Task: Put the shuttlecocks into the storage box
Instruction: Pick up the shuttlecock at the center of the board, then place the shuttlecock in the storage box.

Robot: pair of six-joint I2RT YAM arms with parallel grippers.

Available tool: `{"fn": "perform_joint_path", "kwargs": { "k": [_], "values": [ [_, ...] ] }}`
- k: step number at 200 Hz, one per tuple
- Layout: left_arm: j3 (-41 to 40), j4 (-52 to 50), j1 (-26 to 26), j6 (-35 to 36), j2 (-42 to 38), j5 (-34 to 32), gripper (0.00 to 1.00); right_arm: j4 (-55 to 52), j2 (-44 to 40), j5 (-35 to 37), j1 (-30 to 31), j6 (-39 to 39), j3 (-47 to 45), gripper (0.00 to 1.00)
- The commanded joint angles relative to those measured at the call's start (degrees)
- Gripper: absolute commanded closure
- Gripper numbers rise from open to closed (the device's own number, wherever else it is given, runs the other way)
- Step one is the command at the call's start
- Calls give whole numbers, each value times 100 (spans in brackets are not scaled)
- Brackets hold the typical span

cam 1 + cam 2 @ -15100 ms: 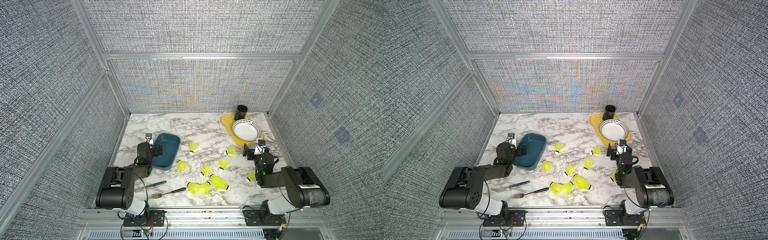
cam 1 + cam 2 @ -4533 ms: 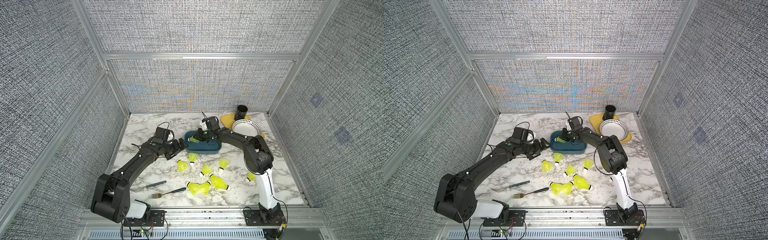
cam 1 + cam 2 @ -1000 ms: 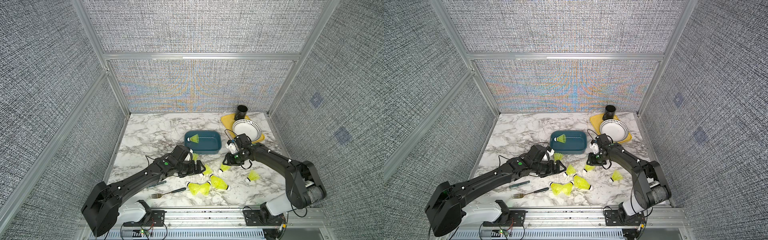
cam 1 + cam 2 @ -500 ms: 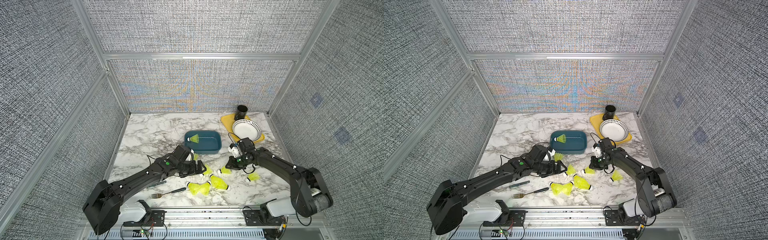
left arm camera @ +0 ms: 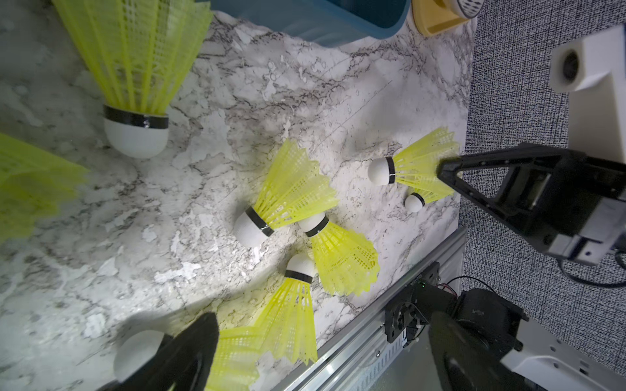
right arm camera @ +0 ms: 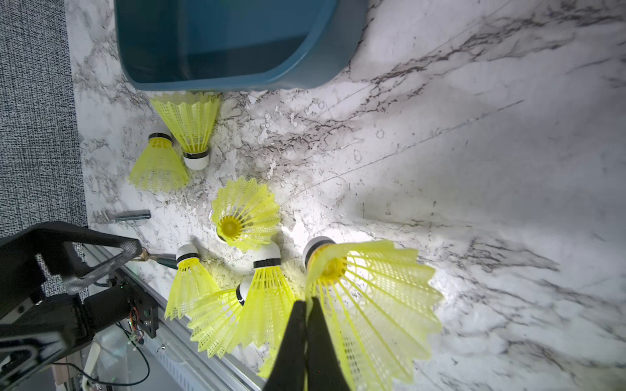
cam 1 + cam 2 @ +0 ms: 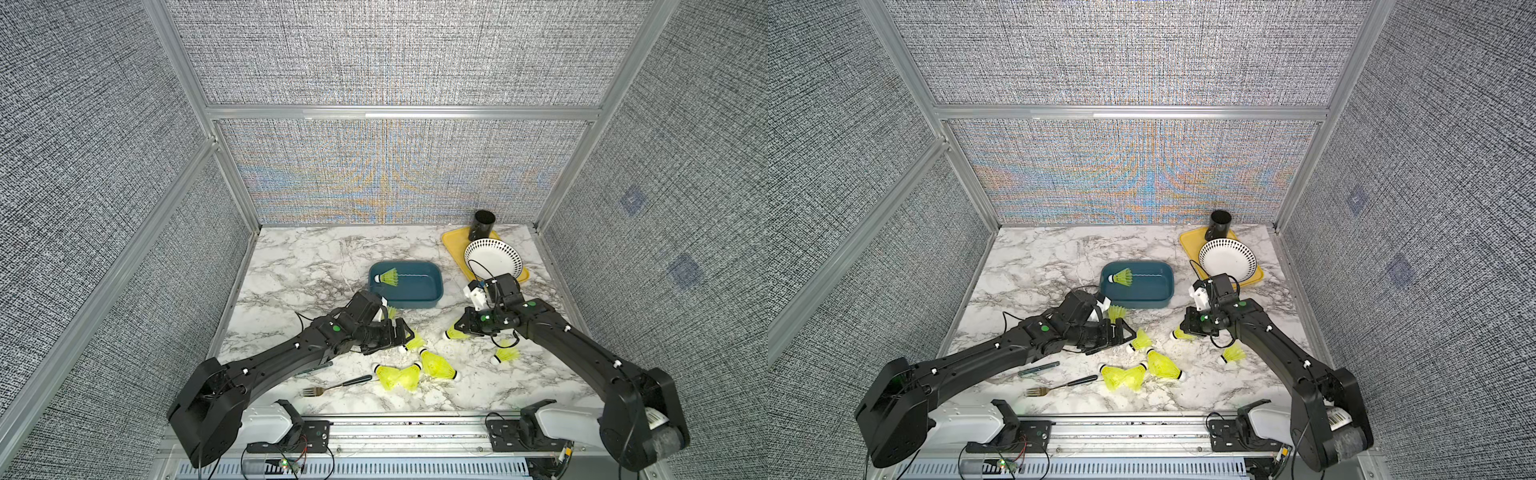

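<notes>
Two black robot arms reach over a white marble-patterned table (image 7: 316,266) scattered with neon yellow-green shuttlecocks (image 7: 436,365). The storage box (image 7: 419,291), a shallow dark teal tub, sits near the middle of the table, toward the back wall. One boxed shuttlecock (image 7: 388,277) lies on its side inside, at the box's left end, with its white tip pointing left.

The right gripper (image 7: 462,326) is low over the table, in front of the box and to its right. Its fingers (image 6: 291,342) are pressed together on the skirt edge of a pinched shuttlecock (image 6: 372,298), whose white tip points toward the left arm. Whether this one is lifted clear of the table cannot be told. A lone shuttlecock (image 7: 507,355) lies beside the right arm, apart from the others.

The left gripper (image 7: 402,333) is also low, just in front of the box's left corner. Its fingers are spread wide apart and grip nothing. A nearby shuttlecock (image 7: 414,343) lies just beside the fingertips. A half-hidden shuttlecock (image 7: 391,311) shows between this gripper and the box. A front cluster (image 7: 399,377) of three lies closer to the front edge, with two of the skirts overlapping.

Left of that cluster, near the front edge, lie a fork (image 7: 336,386) with a dark handle and a slim grey tool (image 7: 316,368). In the back right corner sits a yellow tray (image 7: 453,243) carrying a white bowl (image 7: 492,259) with a black-dotted rim. A black cup (image 7: 484,224) stands at the tray's back edge.
</notes>
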Motion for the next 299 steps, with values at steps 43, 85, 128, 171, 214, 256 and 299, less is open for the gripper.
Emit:
{"fn": "perform_joint_path", "kwargs": {
  "k": [43, 85, 128, 171, 214, 256, 299],
  "values": [
    [414, 71, 268, -187, 23, -213, 0, 34, -54, -367, 95, 420, 736, 100],
    [505, 40, 999, -148, -64, 19, 0, 920, 793, -476, 497, 884, 1409, 100],
    [649, -210, 1664, 15, -105, 103, 0, 2028, 1854, -332, 881, 1519, 2121, 100],
    [648, -290, 2046, 194, 11, 127, 0, 2471, 2841, -240, 1201, 1853, 2788, 100],
    [622, -279, 2407, 364, 144, 242, 0, 3045, 3373, -7, 1503, 2310, 2870, 100],
    [605, -182, 2725, 455, 274, 421, 0, 3444, 3745, 74, 1573, 2586, 2744, 100],
    [732, -169, 2776, 499, 389, 521, 0, 3472, 4048, 153, 1573, 2595, 2927, 100]
  ]
}}
